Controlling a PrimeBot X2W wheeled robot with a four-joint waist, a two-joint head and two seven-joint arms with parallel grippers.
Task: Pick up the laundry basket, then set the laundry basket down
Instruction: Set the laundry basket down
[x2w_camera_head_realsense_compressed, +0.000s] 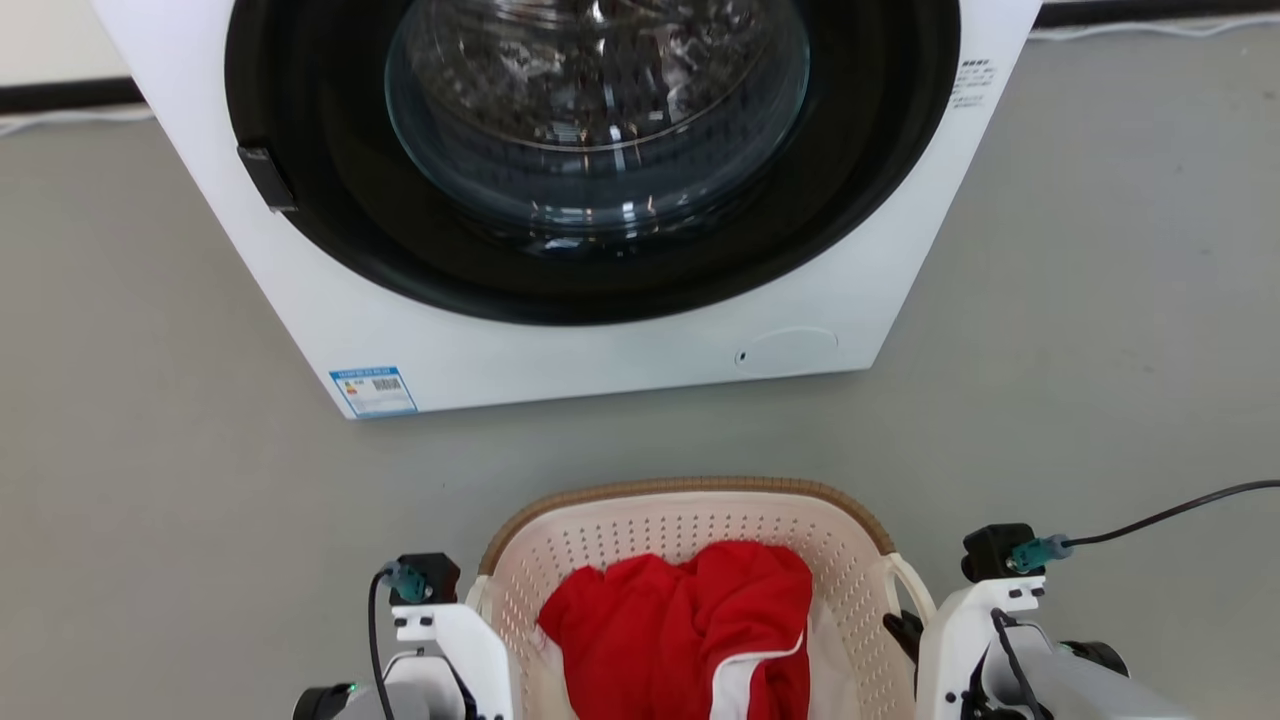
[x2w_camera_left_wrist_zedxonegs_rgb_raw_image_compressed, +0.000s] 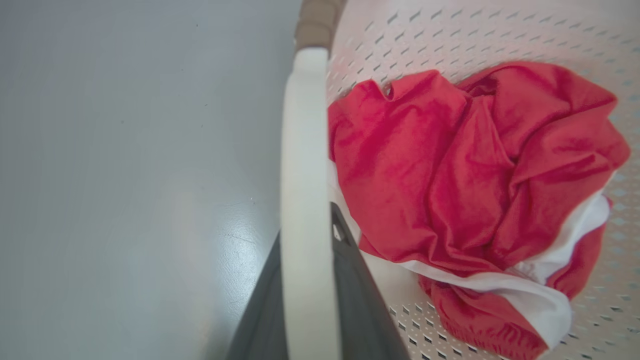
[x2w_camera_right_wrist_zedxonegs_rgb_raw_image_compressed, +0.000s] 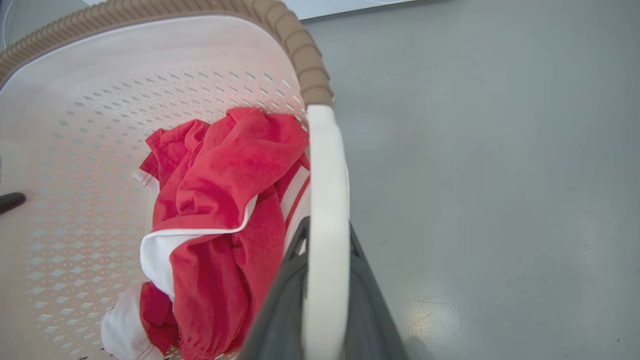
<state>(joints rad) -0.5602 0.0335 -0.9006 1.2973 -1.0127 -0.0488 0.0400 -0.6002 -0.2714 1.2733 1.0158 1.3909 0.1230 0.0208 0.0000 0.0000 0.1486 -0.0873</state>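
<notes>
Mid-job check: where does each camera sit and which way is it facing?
Head view: on the head, facing forward and down at the washing machine and laundry basket; left arm and right arm at the bottom.
Left wrist view: on the left wrist, looking along the left pincer, closed on a basket handle.
Right wrist view: likewise, right pincer on the other handle.
Shared: the red garment in the basket.
</notes>
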